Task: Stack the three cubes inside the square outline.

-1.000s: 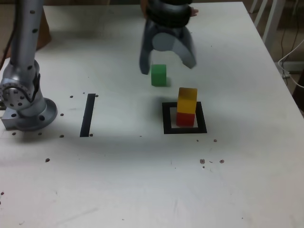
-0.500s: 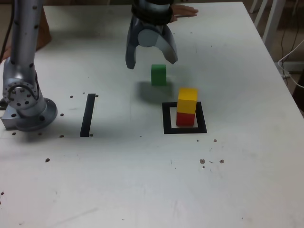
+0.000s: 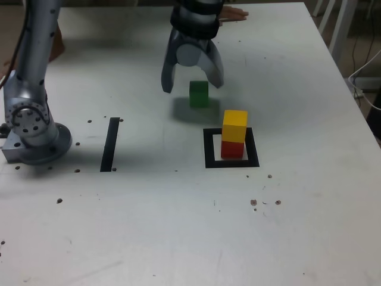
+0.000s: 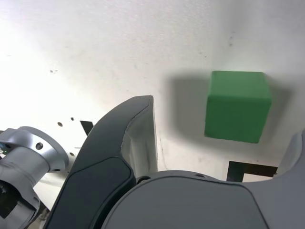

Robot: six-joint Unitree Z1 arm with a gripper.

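The green cube rests alone on the white table, behind the square outline. My gripper hangs open just above and behind it, with one finger on each side and neither touching. In the wrist view the green cube lies between the spread fingers of the gripper, and a corner of the square outline shows below it. Inside the outline the yellow cube stands squarely on the red cube.
A narrow black strip lies toward the exterior view's left, next to the arm's grey base. A person's hand rests at the table's far edge. Small dark specks dot the tabletop.
The open gripper swung toward the exterior view's left, off the stack side, then settled slightly lower just above and behind the green cube. None of the cubes has moved.
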